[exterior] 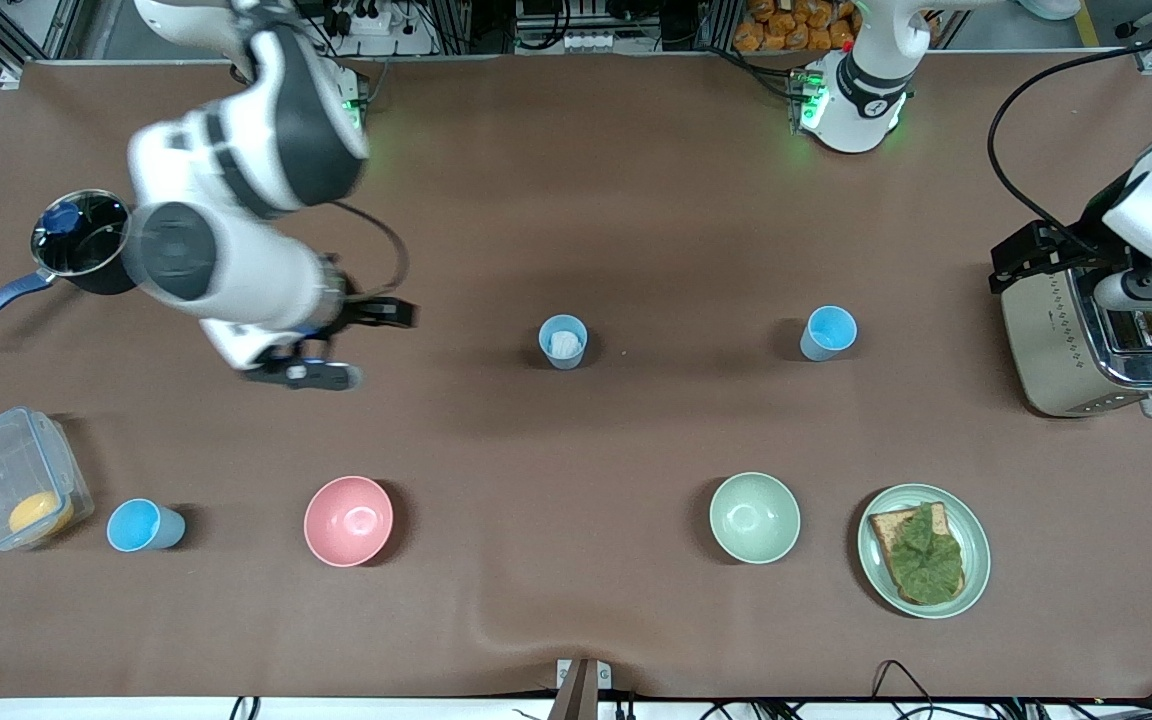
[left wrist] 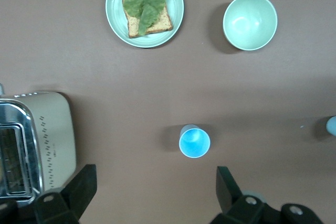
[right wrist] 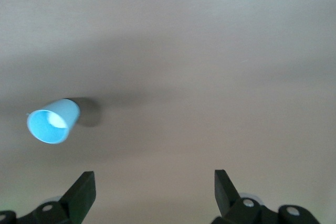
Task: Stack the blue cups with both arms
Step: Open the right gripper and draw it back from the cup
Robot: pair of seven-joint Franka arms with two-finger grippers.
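Observation:
Three blue cups stand upright on the brown table. One with a white patch inside (exterior: 562,342) is at the middle. A second cup (exterior: 828,332) stands beside it toward the left arm's end. A third cup (exterior: 144,526) stands beside the pink bowl (exterior: 348,520), next to a clear box. My right gripper (exterior: 356,345) is open and empty, in the air between the pot and the middle cup, which shows in the right wrist view (right wrist: 52,120) off to one side of the gripper (right wrist: 153,192). My left gripper (exterior: 1031,258) is open and empty, high up beside the toaster; its wrist view (left wrist: 155,195) shows the second cup (left wrist: 194,141).
A toaster (exterior: 1086,340) stands at the left arm's end. A pale green bowl (exterior: 754,517) and a plate with toast and lettuce (exterior: 923,550) lie near the front camera. A pot (exterior: 81,240) and a clear box (exterior: 11,478) are at the right arm's end.

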